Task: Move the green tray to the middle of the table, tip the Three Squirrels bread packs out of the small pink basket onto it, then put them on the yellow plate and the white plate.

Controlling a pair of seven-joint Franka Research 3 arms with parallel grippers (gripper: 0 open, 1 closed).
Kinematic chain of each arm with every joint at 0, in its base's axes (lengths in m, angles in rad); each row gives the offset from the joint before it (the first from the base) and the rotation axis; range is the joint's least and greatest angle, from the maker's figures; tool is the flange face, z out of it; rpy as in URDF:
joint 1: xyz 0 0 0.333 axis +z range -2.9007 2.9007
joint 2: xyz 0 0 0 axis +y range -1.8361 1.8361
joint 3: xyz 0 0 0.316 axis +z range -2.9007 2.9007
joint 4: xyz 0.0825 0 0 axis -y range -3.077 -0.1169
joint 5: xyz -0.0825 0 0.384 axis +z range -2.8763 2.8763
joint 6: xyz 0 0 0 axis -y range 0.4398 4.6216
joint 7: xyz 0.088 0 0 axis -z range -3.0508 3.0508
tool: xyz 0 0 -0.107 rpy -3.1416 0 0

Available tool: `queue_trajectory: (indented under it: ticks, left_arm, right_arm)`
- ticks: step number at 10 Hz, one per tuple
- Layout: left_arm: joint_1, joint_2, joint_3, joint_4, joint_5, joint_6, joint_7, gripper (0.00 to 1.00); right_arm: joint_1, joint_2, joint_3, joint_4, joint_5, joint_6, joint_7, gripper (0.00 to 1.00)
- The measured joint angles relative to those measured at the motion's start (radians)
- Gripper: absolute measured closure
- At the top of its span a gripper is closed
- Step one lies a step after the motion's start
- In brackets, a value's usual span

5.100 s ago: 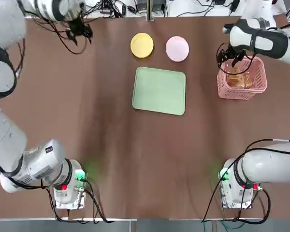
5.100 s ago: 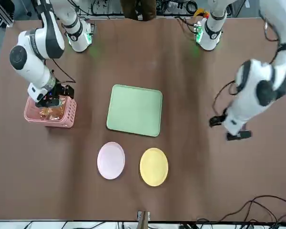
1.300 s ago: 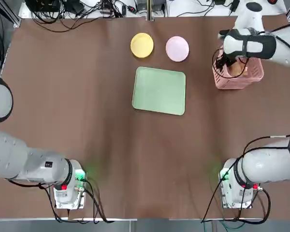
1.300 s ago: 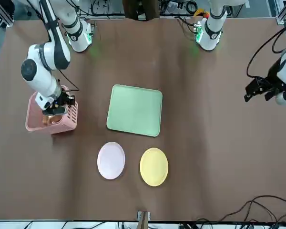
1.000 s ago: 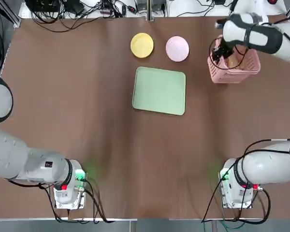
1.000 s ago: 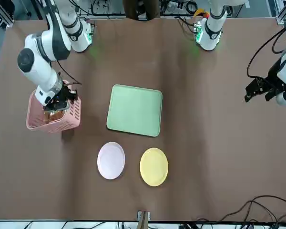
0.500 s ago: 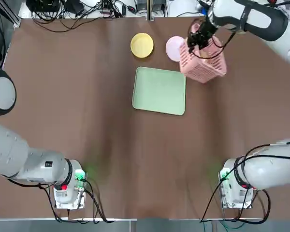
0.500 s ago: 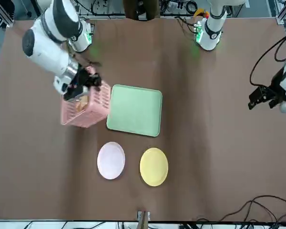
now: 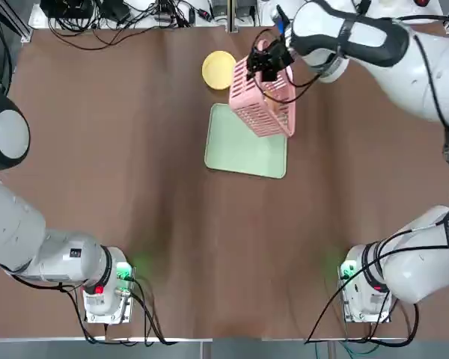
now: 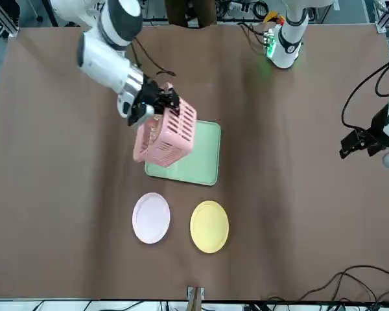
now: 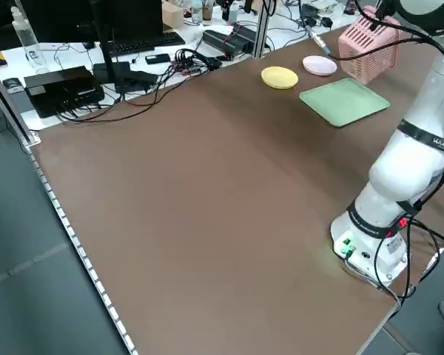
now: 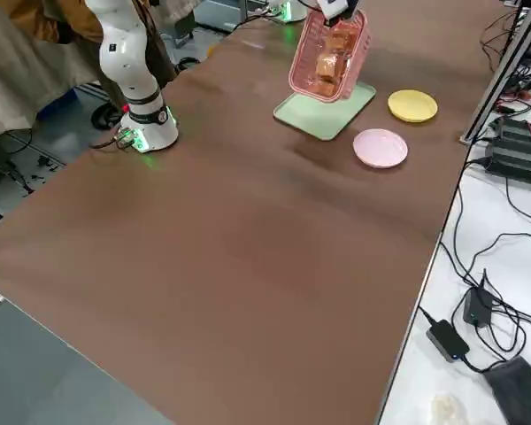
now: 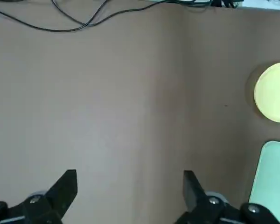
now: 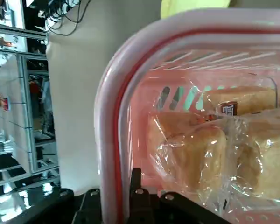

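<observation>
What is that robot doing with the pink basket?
The right gripper is shut on the rim of the small pink basket and holds it in the air, tipped on its side, over the green tray. The Three Squirrels bread packs are inside the basket; none lie on the tray. The yellow plate and the white plate have nothing on them. The left gripper hangs open, off to the side.

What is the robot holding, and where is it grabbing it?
The right gripper holds the pink basket by its rim, tipped above the green tray. The left gripper holds nothing.
</observation>
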Motion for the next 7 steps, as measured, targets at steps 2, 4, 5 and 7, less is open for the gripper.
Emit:
queue_trajectory:
  ticks: [2,4,5,7]
  left_arm:
    - [-0.002,0.000,-0.007,0.002,0.000,-0.005,0.000,0.00]
    - [-0.005,0.000,-0.027,0.003,0.000,-0.007,0.000,0.00]
    - [-0.006,0.000,-0.049,0.003,0.000,-0.010,-0.003,0.00]
    - [-0.009,0.003,-0.066,0.002,0.000,-0.016,-0.002,0.00]
  right_arm:
    - [0.061,0.054,0.000,0.049,0.187,0.037,-0.100,0.93]
    - [0.087,0.090,0.003,0.058,0.477,0.040,-0.353,0.93]
    - [0.069,0.116,0.025,0.059,0.613,0.040,-0.477,0.93]
    - [-0.081,0.174,0.211,0.071,0.863,0.041,-0.725,0.93]
